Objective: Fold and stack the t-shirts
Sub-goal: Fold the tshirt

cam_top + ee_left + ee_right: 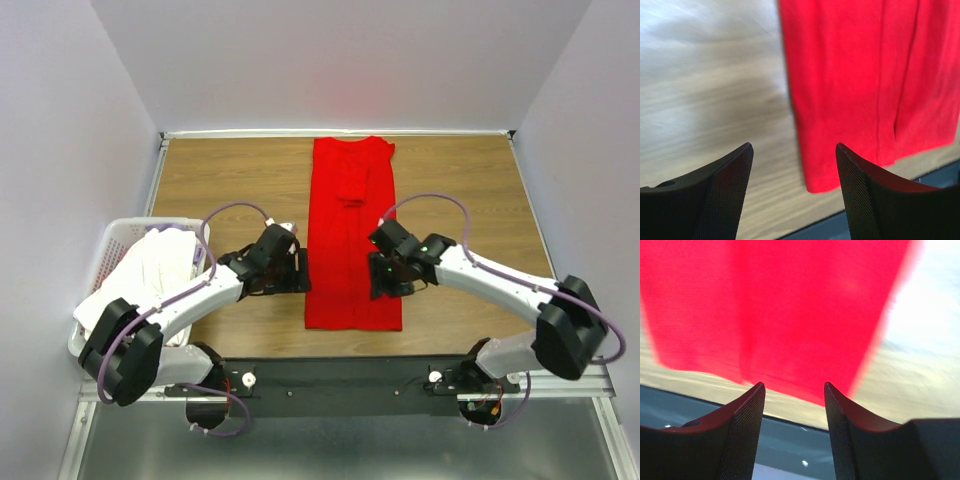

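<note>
We find the red t-shirt lying in a long strip mid-tabletop. The left pincer is apart and empty, with the shirt at its 3 o'clock. The right pincer is apart and empty at the shirt's edge, cloth at its 9 o'clock.

Nothing to read here, folks: no word, label, brand mark or number shows on the red t-shirt, on the white laundry basket or on the wooden table. Both wrist views are too blurred to show any fine print.
</note>
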Controlling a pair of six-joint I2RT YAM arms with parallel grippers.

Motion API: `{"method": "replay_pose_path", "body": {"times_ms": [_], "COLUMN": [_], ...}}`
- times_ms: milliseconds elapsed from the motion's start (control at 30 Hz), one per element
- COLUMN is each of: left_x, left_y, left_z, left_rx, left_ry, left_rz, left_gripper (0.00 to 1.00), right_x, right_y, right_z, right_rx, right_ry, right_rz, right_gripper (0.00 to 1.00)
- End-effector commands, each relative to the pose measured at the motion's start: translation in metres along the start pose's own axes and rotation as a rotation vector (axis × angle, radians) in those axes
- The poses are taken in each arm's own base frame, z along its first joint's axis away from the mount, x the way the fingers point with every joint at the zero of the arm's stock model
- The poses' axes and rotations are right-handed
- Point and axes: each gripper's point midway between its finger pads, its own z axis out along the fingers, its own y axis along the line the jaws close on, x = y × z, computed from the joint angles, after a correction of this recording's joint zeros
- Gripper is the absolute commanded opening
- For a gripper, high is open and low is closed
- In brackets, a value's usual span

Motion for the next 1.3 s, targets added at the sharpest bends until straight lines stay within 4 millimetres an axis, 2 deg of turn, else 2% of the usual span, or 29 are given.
{"method": "replay_pose_path", "body": {"times_ms": [0, 33, 67, 133, 267, 367, 667, 733, 867, 967, 1133, 1267], "left_x": [0.030, 0.033, 0.035, 0.039, 0.042, 0.046, 0.053, 0.054, 0.062, 0.064, 0.068, 0.067], "left_y": [-0.013, -0.014, -0.015, -0.018, -0.021, -0.019, -0.020, -0.019, -0.018, -0.018, -0.021, -0.027], "left_z": [0.004, 0.005, 0.006, 0.009, 0.012, 0.014, 0.016, 0.017, 0.017, 0.015, 0.013, 0.014], "left_rx": [0.023, 0.022, 0.020, 0.014, -0.008, -0.033, -0.048, -0.053, -0.070, -0.079, -0.097, -0.113], "left_ry": [0.096, 0.103, 0.109, 0.125, 0.137, 0.152, 0.175, 0.180, 0.210, 0.220, 0.241, 0.237], "left_rz": [0.016, 0.022, 0.028, 0.043, 0.068, 0.080, 0.099, 0.106, 0.121, 0.129, 0.143, 0.168], "left_gripper": [0.75, 0.75, 0.75, 0.75, 0.74, 0.74, 0.73, 0.72, 0.71, 0.70, 0.68, 0.66], "right_x": [0.040, 0.042, 0.056, 0.062, 0.063, 0.071, 0.071, 0.075, 0.080, 0.087, 0.088, 0.088], "right_y": [-0.057, -0.061, -0.063, -0.057, -0.049, -0.062, -0.068, -0.071, -0.074, -0.074, -0.072, -0.070], "right_z": [-0.008, -0.005, 0.000, 0.005, 0.014, 0.022, 0.034, 0.037, 0.040, 0.041, 0.041, 0.040], "right_rx": [0.159, 0.148, 0.131, 0.067, 0.004, 0.056, 0.069, 0.084, 0.096, 0.098, 0.085, 0.075], "right_ry": [0.072, 0.075, 0.116, 0.129, 0.127, 0.137, 0.132, 0.141, 0.164, 0.195, 0.210, 0.213], "right_rz": [0.129, 0.160, 0.173, 0.207, 0.258, 0.258, 0.245, 0.243, 0.249, 0.251, 0.242, 0.234], "right_gripper": [0.58, 0.58, 0.58, 0.58, 0.57, 0.55, 0.50, 0.43, 0.35, 0.17, 0.01, 0.01]}}
